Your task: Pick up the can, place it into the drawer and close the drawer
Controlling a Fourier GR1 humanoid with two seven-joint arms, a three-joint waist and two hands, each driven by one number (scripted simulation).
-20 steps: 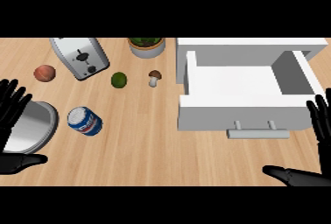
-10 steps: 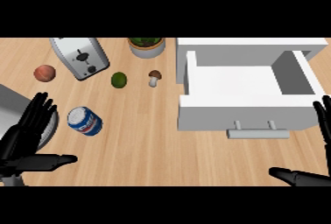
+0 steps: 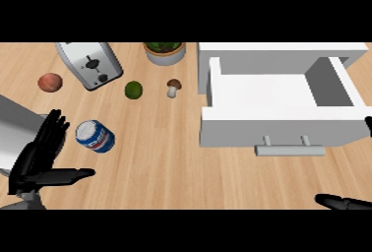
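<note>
The can (image 3: 96,136), blue and white with a red mark, lies on the wooden counter at the left. My left hand (image 3: 40,157) is just to its left, fingers straight and thumb out toward the right, not touching the can. The white drawer (image 3: 280,106) stands pulled open at the right, with a grey handle (image 3: 291,150) on its front and nothing inside. Only a thumb tip of my right hand (image 3: 347,202) and a sliver at the right edge show.
A toaster (image 3: 88,64), a potted plant (image 3: 165,51), a reddish round fruit (image 3: 50,81), a green avocado (image 3: 134,90) and a mushroom (image 3: 173,87) sit at the back. A grey metal pot (image 3: 15,130) lies at the left edge, behind my left hand.
My left hand has moved right and toward the can from the left edge, now beside it. The right hand has slid further out of view at the right.
</note>
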